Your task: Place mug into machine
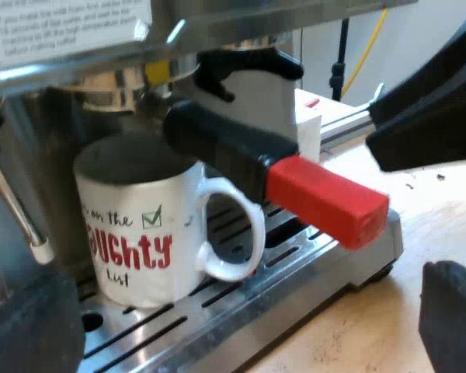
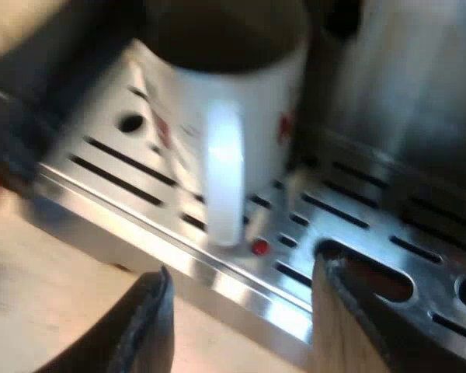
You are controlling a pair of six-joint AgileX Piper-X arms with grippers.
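Note:
A white mug (image 1: 132,241) with red lettering and a green tick box stands upright on the machine's slotted drip tray (image 1: 217,311). It sits right under the metal holder locked into the machine's front. The holder's dark handle (image 1: 225,148) with its red end (image 1: 326,198) juts out over the mug's handle. My left gripper (image 1: 241,318) is open, back from the tray's edge and facing the mug, holding nothing. My right gripper (image 2: 241,311) is open too, low at the tray's (image 2: 373,217) edge. The mug's (image 2: 256,101) handle (image 2: 224,171) is just beyond its fingers, untouched.
The espresso machine (image 1: 62,47) rises behind and above the mug, and a thin steam wand (image 1: 15,210) hangs beside it. The machine stands on a light wooden table (image 1: 357,326). A black part of the other arm (image 1: 427,109) hangs near the red handle end.

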